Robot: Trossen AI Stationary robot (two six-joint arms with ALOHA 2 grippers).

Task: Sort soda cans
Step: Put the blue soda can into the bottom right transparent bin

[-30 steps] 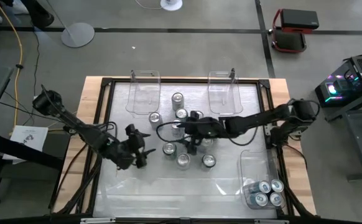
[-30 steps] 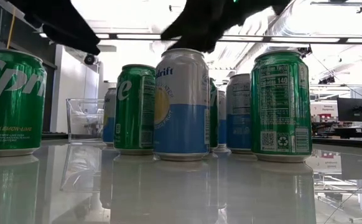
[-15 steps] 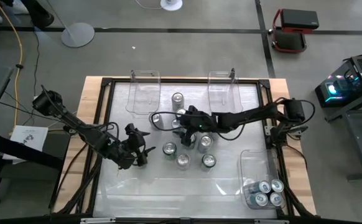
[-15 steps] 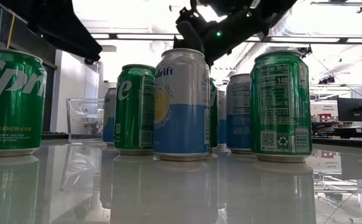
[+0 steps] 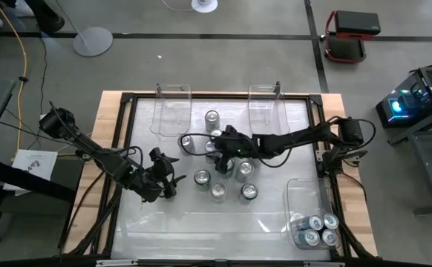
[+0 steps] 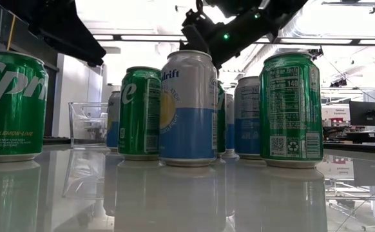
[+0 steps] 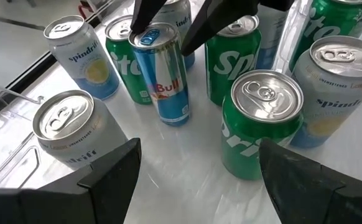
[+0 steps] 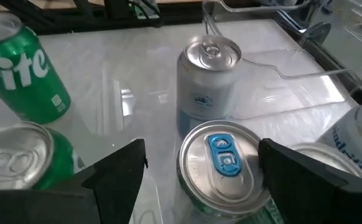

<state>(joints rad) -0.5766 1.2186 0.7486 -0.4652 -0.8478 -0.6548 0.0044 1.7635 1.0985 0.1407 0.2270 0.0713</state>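
Note:
Several soda cans stand upright on the white table: green Sprite cans [image 7: 259,118], silver and blue Spindrift cans [image 7: 84,53], and a slim blue and silver Red Bull can [image 7: 161,81] in the cluster's middle. My right gripper [image 5: 220,154] is open and slants down over the Red Bull can's top [image 8: 221,163], one finger on either side. My left gripper [image 5: 168,178] hangs open to the cluster's left, nothing between its fingers [image 7: 116,174]. My right gripper straddles the Red Bull can's top rim [image 8: 187,158], coming from the table's right and slanting down. A gap shows on one side. On the other side the finger [image 8: 293,168] overlaps the rim, so I cannot tell whether it touches. The can stands on the table.
Two clear bins [image 5: 173,107] [image 5: 268,107] stand at the far edge. A third clear bin [image 5: 305,200] at the near right holds several cans [image 5: 318,230]. A lone can [image 5: 212,119] stands between the far bins. The table's near strip is bare.
My right gripper has swung toward the table's left and far side and come down over the Red Bull can, and is still moving. Its fingers stayed open. No can has moved.

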